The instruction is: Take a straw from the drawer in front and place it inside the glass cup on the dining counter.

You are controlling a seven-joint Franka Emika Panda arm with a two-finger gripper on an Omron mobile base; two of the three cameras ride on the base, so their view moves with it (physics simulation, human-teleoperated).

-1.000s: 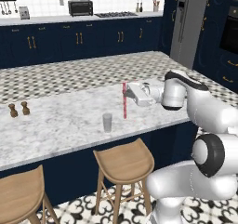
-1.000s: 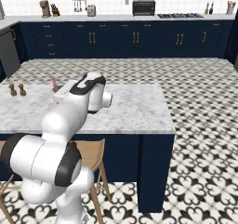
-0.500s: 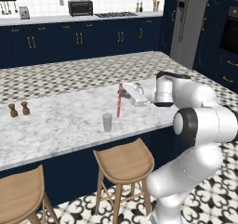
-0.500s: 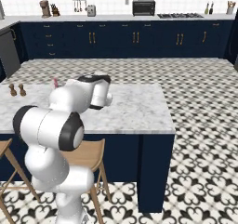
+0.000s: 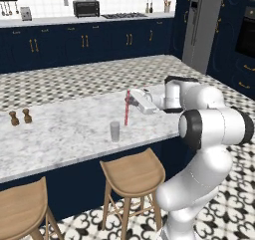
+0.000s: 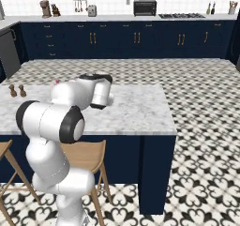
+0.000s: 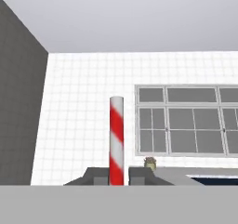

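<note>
Marble bench (image 5: pixel 64 134) lies below us; our tool (image 5: pixel 131 100) is clamped on the straw (image 5: pixel 126 107), upright just beside the cup (image 5: pixel 115 131). We should centre it over the rim, then lower.

The straw (image 7: pixel 116 141) is striped red and white. The dining counter (image 5: pixel 64 129) is white-grey speckled marble; the glass cup (image 5: pixel 115 131) is clear grey.
</note>
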